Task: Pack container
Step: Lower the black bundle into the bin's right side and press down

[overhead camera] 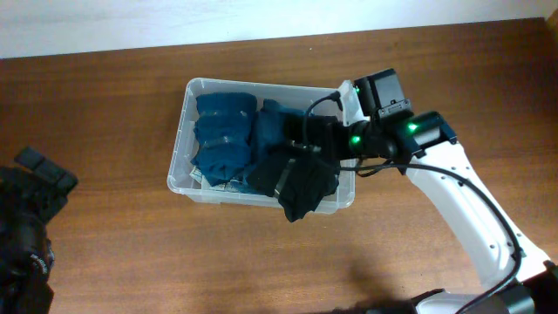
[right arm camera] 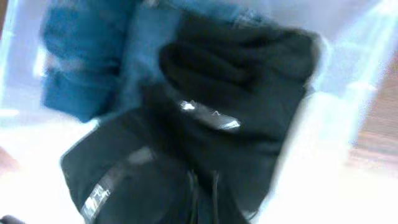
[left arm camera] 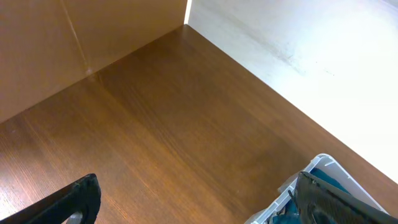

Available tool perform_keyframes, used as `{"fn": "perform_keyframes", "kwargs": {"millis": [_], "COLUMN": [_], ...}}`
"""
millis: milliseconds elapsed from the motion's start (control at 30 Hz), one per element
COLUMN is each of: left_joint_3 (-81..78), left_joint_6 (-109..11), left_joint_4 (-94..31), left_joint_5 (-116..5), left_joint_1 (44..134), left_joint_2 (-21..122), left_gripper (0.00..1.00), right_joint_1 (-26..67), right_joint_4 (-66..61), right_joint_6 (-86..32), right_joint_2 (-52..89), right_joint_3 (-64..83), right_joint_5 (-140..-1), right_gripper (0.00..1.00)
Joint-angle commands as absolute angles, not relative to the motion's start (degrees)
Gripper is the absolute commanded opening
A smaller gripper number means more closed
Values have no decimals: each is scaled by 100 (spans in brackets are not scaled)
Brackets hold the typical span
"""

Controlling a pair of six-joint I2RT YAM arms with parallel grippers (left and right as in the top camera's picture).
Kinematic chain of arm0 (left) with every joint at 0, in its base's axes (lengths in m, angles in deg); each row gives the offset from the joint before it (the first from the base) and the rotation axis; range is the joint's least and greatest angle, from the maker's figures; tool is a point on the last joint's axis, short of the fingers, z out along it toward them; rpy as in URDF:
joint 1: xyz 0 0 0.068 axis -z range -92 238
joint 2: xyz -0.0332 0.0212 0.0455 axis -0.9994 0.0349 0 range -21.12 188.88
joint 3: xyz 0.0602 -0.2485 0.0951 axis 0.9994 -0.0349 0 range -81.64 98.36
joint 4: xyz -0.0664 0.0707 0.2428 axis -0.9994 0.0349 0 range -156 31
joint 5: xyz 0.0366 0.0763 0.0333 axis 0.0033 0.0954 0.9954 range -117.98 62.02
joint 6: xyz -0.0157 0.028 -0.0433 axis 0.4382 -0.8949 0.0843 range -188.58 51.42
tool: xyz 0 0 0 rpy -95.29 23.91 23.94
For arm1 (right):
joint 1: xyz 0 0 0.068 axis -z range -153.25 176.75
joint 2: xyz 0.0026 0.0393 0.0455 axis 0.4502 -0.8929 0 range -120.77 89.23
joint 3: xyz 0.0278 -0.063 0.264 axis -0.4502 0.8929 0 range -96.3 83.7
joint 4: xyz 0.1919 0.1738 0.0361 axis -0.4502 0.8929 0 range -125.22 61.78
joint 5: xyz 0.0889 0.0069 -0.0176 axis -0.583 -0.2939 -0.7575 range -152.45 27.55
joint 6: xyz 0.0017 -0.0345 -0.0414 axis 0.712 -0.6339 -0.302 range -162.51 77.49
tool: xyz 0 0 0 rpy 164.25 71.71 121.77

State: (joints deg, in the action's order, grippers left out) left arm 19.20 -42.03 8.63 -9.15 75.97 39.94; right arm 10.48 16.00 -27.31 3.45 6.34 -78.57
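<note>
Clothes point(overhead camera: 225, 139) lie in the container point(overhead camera: 180, 161) on the table point(overhead camera: 105, 105).

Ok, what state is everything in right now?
container: no lid, holding clothes.
blue clothes: folded, inside.
black garment: partly inside, one end hanging over a long rim.
left gripper: fingers open, empty.
right gripper: over the black garment, fingers hidden.

Container point(overhead camera: 218, 195): 1, clear plastic.
Blue garments: 2, the left blue garment point(overhead camera: 222, 135) and the second blue garment point(overhead camera: 272, 129).
Black garments: looks like 2, though the folds overlap. They are the upper black garment point(right arm camera: 242, 68) and the lower black garment point(right arm camera: 124, 180), with 1 pale strip on each.
Table point(overhead camera: 105, 113): 1, wooden.
Arms: 2, the left arm point(overhead camera: 30, 235) and the right arm point(overhead camera: 458, 196).
</note>
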Motion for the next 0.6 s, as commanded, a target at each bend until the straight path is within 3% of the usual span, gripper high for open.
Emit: {"fn": "perform_keyframes", "kwargs": {"millis": [0, 567], "left_joint_3": [1957, 1957], "left_joint_6": [-4297, -4297], "left_joint_4": [872, 872], "left_joint_5": [-917, -919], "left_joint_1": [7573, 7573], "left_joint_2": [3987, 3987], "left_gripper": [99, 99], "right_joint_1": [1066, 1066], "right_joint_4": [2022, 3342], "right_joint_6": [-2554, -2204], "right_joint_2": [466, 463], "right_joint_3": [109, -485], "right_joint_5": [-6608, -6023], "right_gripper": [4, 4]}}
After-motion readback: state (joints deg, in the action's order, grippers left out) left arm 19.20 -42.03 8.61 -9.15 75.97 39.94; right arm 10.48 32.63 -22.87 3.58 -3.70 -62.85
